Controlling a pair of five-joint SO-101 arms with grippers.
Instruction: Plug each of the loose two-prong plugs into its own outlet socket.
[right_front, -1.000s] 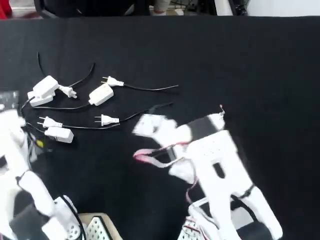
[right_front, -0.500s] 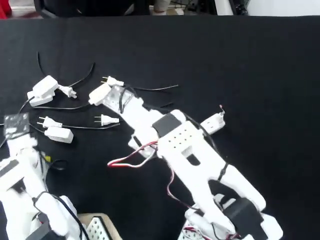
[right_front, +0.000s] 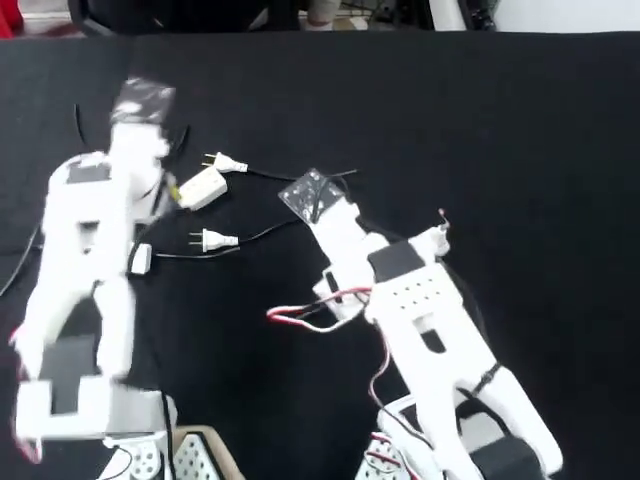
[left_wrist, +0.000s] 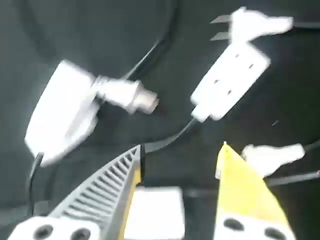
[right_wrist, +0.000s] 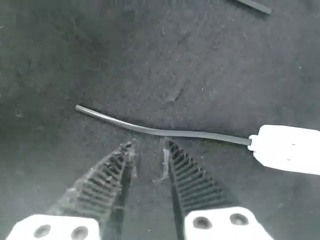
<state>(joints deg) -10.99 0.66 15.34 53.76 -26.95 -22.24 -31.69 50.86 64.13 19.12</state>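
Along the left edge of the black table (right_front: 540, 120) we see the left arm (right_front: 90, 230) extended toward the far edge. The left gripper (left_wrist: 181, 146) has its fingers spread wide, gripping nothing, above a white block (left_wrist: 152, 212). Just beyond lies a socket block (left_wrist: 62, 112) with a plug (left_wrist: 122, 95) at its end; we cannot tell whether it is seated. Next comes a second socket block (right_front: 203, 187), white and oblong, with a loose plug (right_front: 225, 163) just beside it, prongs pointing left. Nearer us lies another loose plug (right_front: 212, 239), white with two prongs. At centre the right gripper (right_wrist: 148, 145), fingers narrowly parted and holding nothing, hovers just short of a thin cable (right_wrist: 160, 132). Right of the right arm (right_front: 440, 330), bare black cloth runs to the far and right edges.
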